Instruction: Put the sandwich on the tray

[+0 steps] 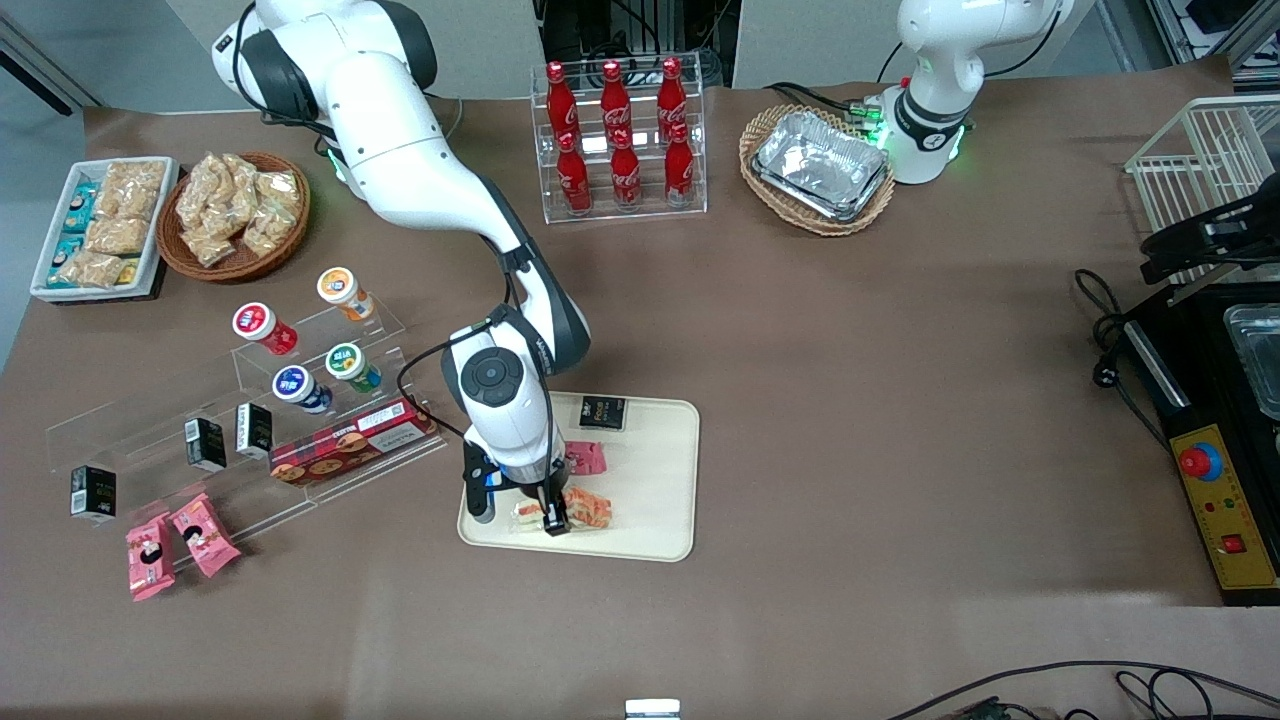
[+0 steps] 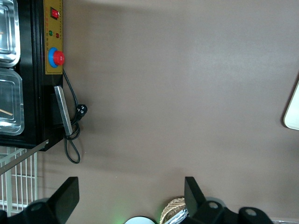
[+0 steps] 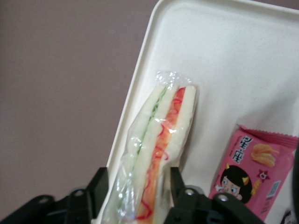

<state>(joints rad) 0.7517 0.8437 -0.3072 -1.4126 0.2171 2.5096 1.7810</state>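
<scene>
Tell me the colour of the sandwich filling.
Orange-red with some green, clearest in the right wrist view: sandwich between the gripper fingers.

Pale sandwich [image 3: 159, 149] with orange-red and green filling, cream tray [image 3: 224, 60], pink snack packet [image 3: 250, 170]

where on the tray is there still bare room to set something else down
The tray is bare along its side toward the parked arm's end. It is crowded where the gripper stands open around the sandwich, with the pink snack packet beside it and the black packet at the corner.
</scene>
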